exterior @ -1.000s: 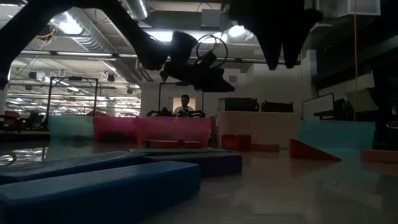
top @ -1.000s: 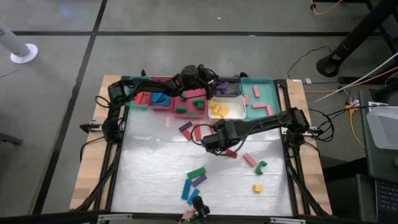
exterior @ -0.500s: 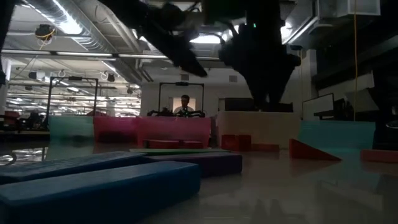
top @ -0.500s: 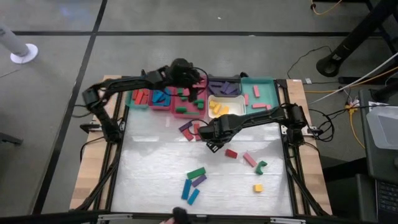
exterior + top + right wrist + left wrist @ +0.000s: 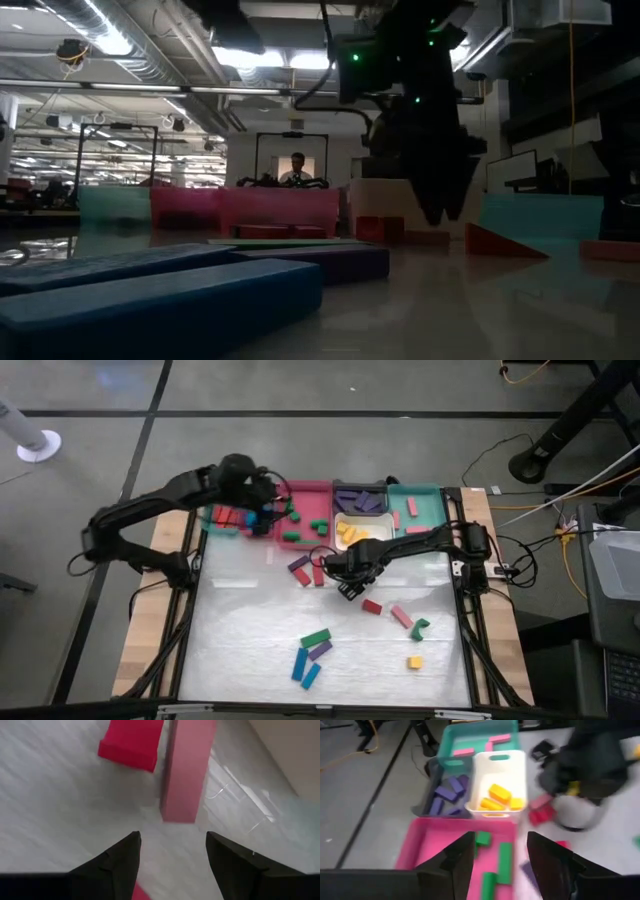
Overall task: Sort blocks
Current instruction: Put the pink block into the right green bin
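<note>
Loose blocks lie flat on the white table: a purple one (image 5: 298,566) and a red one (image 5: 318,573) by the trays, a red one (image 5: 372,606), a pink one (image 5: 401,616), and green, purple, blue and yellow ones nearer the front. My right gripper (image 5: 345,585) (image 5: 172,840) (image 5: 440,205) hovers open, holding nothing, just in front of a red block (image 5: 130,742) and a pinkish bar (image 5: 187,770). My left gripper (image 5: 272,506) (image 5: 500,840) is open and empty over the pink tray (image 5: 420,845), which holds green blocks (image 5: 504,862).
A row of trays lines the far edge: a white tray (image 5: 485,757) with yellow blocks, a dark one (image 5: 345,488) with purple, a teal one (image 5: 440,510) with pink, and others with red and blue. Bare table lies mid-left. A person sits far behind the table (image 5: 297,168).
My left gripper has swung along the tray row toward the table's left, as its arm drew back. My right gripper has come down toward the table, staying near the red block in mid-table. No block has visibly moved.
</note>
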